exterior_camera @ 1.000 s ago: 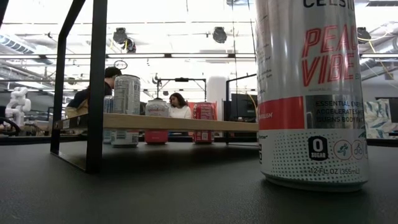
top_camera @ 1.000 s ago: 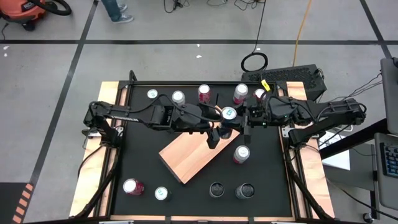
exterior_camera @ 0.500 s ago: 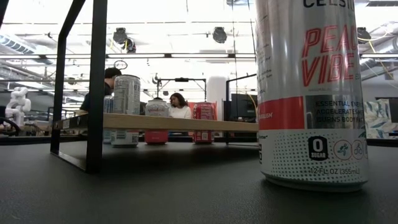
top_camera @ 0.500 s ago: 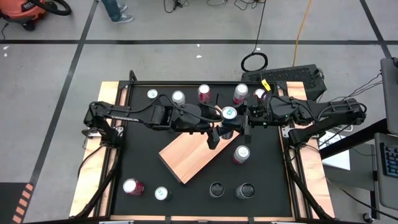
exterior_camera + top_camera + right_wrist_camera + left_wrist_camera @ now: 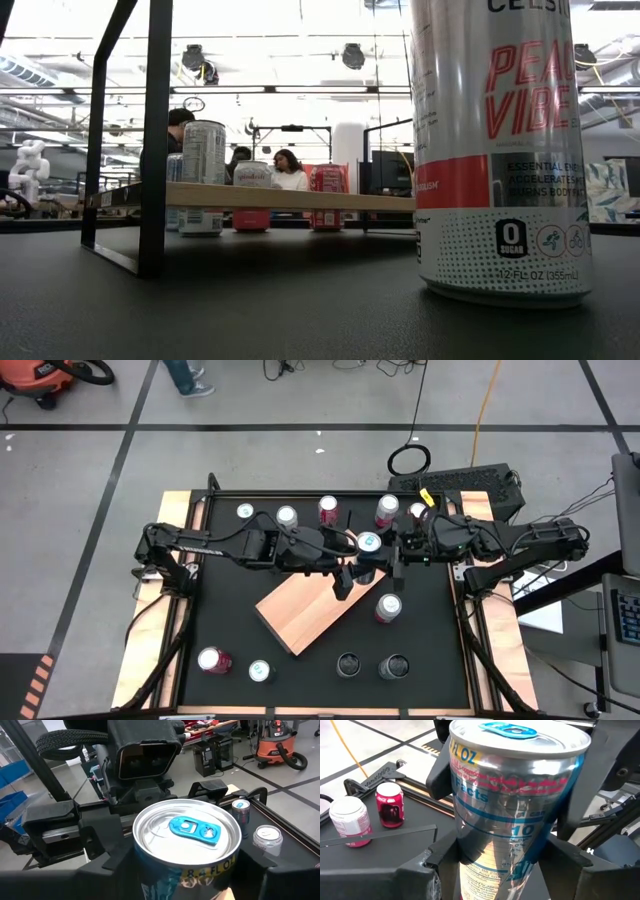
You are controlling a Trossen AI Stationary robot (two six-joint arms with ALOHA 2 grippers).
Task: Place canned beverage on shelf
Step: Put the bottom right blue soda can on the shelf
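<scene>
Both grippers clamped on one silver can with a blue pull tab (image 5: 368, 542), held above the black tabletop (image 5: 230, 615) toward its far edge, right of centre: left gripper (image 5: 495, 845) gripping its sides from the left, right gripper (image 5: 186, 865) gripping from the right, the two wrists nearly touching. Just beside and partly beneath the left gripper, the flat light-brown wooden shelf board with a thin black edge (image 5: 300, 608), lying at a slant across the middle of the tabletop, its upper right corner hidden under the dark fingers. No can seen resting on the board from above. Near the board's right end, standing free on the tabletop, a white can with pink lettering (image 5: 387, 607). Along the far edge, a row: small white-topped can (image 5: 245, 511), silver can (image 5: 287, 516), red can (image 5: 328, 509), pink-and-white can (image 5: 387, 509), and another can (image 5: 418, 511) close against the right arm. Along the near edge, a red can (image 5: 212, 659) and a white can (image 5: 259, 671) toward the left corner, two dark round-topped cans (image 5: 349, 664) toward the right. Close to the low camera, a tall white can with red lettering (image 5: 498, 150) filling the right side, a black metal frame leg (image 5: 155, 140) on the left, the board's edge level between them.
</scene>
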